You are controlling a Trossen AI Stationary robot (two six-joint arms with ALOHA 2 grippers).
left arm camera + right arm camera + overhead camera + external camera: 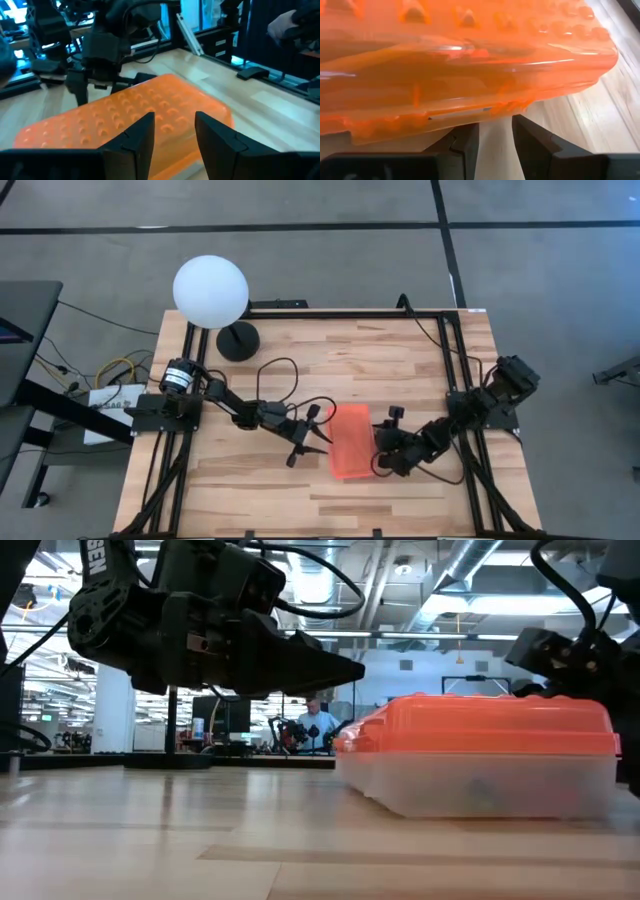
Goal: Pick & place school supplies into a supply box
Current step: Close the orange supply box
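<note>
The desk [400, 370] is a pale wooden top inside a black frame, on a grey floor; in the low view a big hall with ceiling pipes and a person far behind it can be seen. A white globe lamp [210, 291] stands at the 10 o'clock corner of the desk, away from the work.

The box [350, 441] lies a little to 5 o'clock of the desk's middle, with its orange lid [480, 725] closed on it. Its long axis runs from 12 to 6 o'clock in the high view. Both arms stand beside its long sides. The left jaws [318, 436] are at the box's 9 o'clock side, just beside it and slightly above the lid level; in the left wrist view the fingers [137, 137] are spread with nothing between them, and the lid fills the view ahead. The right jaws [382, 450] are at the box's 3 o'clock side, low by the desk; its fingers [465, 142] are also apart, empty, pointing at the lid's lower edge, which is very close.

Neither arm is clearly nearer; I judge both are about equally close.

Through the cloudy clear wall [480, 785] I cannot tell what is inside the box. No pens, pencils or scissors lie loose on the desk.
</note>
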